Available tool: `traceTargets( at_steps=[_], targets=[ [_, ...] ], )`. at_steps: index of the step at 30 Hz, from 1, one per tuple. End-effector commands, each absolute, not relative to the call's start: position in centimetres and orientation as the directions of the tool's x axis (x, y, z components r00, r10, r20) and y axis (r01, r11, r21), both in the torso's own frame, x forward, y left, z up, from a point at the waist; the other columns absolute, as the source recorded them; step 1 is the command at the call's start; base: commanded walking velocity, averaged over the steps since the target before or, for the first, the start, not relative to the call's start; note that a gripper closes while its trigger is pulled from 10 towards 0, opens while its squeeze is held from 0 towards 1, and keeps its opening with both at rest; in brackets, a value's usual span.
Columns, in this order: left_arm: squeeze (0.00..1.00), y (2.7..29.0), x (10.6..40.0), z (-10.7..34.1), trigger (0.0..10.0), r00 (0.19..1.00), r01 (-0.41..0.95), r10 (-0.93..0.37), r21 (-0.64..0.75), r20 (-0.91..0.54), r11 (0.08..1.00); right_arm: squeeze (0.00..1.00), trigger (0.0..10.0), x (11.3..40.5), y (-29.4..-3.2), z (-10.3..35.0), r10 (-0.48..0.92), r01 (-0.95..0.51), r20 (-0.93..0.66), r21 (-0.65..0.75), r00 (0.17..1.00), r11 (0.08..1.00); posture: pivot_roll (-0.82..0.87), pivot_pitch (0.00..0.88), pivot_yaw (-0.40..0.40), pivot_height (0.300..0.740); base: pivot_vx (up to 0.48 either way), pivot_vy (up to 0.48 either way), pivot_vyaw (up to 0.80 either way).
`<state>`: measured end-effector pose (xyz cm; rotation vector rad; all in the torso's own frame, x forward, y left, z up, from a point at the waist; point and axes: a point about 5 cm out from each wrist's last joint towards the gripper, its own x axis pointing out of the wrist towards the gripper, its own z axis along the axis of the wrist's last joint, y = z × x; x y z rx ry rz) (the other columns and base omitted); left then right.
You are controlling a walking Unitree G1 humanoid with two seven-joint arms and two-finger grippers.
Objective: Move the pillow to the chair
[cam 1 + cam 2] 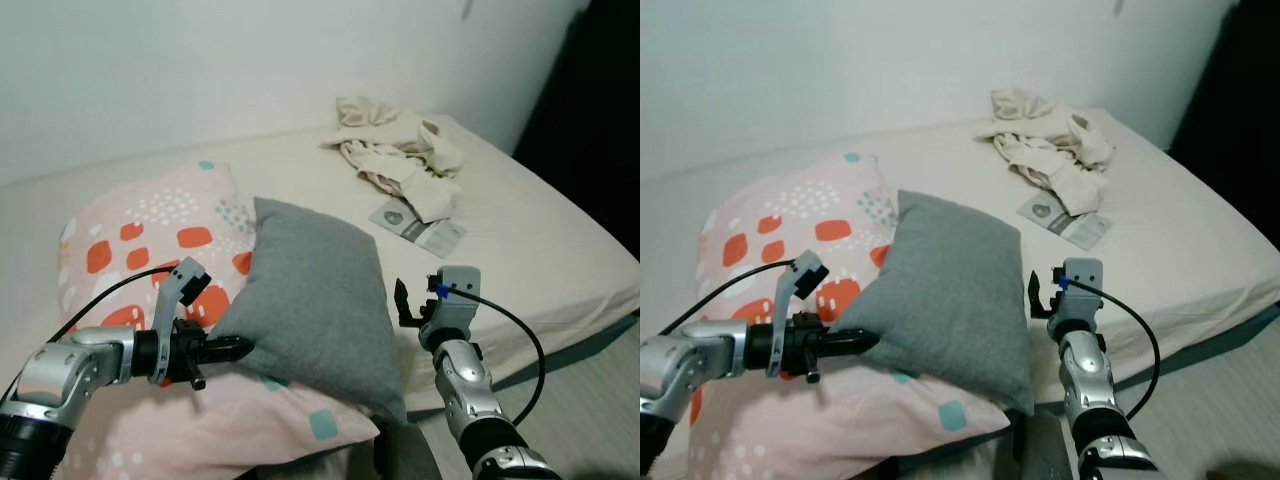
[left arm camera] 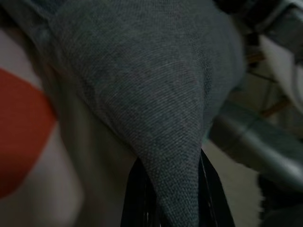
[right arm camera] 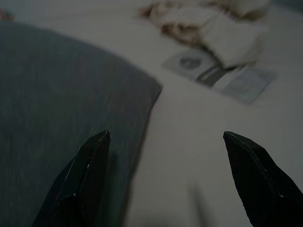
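Two pillows: grey pillow [image 1: 310, 300], patterned pillow [image 1: 150, 240].

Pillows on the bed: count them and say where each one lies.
2. The grey pillow leans on the pink patterned pillow, its corner pinched by the left gripper. The pink one lies flat on the bed beneath it. More may be hidden.

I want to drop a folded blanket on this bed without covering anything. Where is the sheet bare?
Bare sheet lies on the bed between the gray pillow and its right edge, below the booklet, and along the wall behind the pink pillow. It is crowded at the clothes heap and where the left gripper pinches the gray pillow.
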<state>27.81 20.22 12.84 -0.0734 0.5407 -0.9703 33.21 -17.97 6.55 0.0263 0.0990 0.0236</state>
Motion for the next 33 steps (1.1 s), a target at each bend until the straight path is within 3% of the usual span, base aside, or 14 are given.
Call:
traceTargets(
  at_steps=[1,6,7,8,9,14,18,24,28,33],
  targets=[
    [0.00,21.3,28.0,12.8,0.0,0.480,0.747,-0.752,-0.239,-0.452,0.620,0.00,10.0,32.9,-17.5,5.4,0.047,-0.041,-0.172,0.039,0.984,0.998,0.02,0.107,0.018,0.587,0.000,0.000,0.00],
    [0.00,21.1,28.2,11.5,0.0,0.497,0.732,-0.698,-0.183,-0.516,0.656,0.00,10.0,32.8,-17.1,4.4,0.059,-0.003,-0.255,0.217,0.965,0.976,0.02,0.102,0.019,0.587,0.000,0.000,0.00],
    [0.00,21.0,28.2,11.1,0.0,0.496,0.732,-0.682,-0.165,-0.538,0.661,0.23,10.0,32.7,-17.0,4.0,0.063,0.008,-0.281,0.243,0.958,0.970,0.02,0.102,0.019,0.587,0.000,0.000,0.00],
    [0.00,20.9,28.3,10.6,0.0,0.498,0.732,-0.667,-0.143,-0.555,0.666,0.65,10.0,32.6,-17.0,3.9,0.061,0.016,-0.286,0.262,0.956,0.965,0.02,0.100,0.020,0.587,0.000,0.000,0.00],
    [0.00,20.8,28.3,10.4,0.0,0.499,0.733,-0.658,-0.131,-0.564,0.667,1.00,10.0,32.5,-17.0,3.7,0.053,0.034,-0.293,0.286,0.955,0.958,0.02,0.100,0.020,0.587,0.000,0.000,0.00],
    [0.00,19.9,28.6,9.6,0.0,0.518,0.719,-0.655,-0.134,-0.550,0.682,1.00,10.0,32.3,-17.4,3.2,0.017,0.109,-0.313,0.378,0.950,0.919,0.02,0.100,0.028,0.587,0.000,0.000,0.00],
    [0.00,19.6,29.4,9.5,0.0,0.582,0.697,-0.607,-0.052,-0.541,0.715,1.00,10.0,32.3,-17.2,3.0,0.030,0.105,-0.322,0.391,0.946,0.914,0.02,0.100,0.028,0.587,0.000,0.000,0.00],
    [0.00,17.7,29.6,9.3,0.0,0.584,0.709,-0.642,-0.072,-0.497,0.701,1.00,10.0,32.5,-14.3,3.0,0.230,-0.012,-0.291,0.597,0.929,0.802,0.03,0.096,0.035,0.587,0.000,0.000,0.00],
    [0.00,17.4,29.6,9.1,0.0,0.582,0.713,-0.643,-0.067,-0.497,0.698,1.00,10.0,32.3,-12.4,2.9,0.345,-0.092,-0.290,0.632,0.893,0.770,0.03,0.096,0.035,0.587,0.000,0.000,0.00],
    [0.00,17.5,29.7,8.9,0.0,0.588,0.710,-0.639,-0.062,-0.496,0.701,1.00,10.0,32.7,-11.1,3.2,0.389,-0.121,-0.299,0.637,0.871,0.761,0.04,0.090,0.028,0.587,0.000,0.000,0.00]
  ],
)
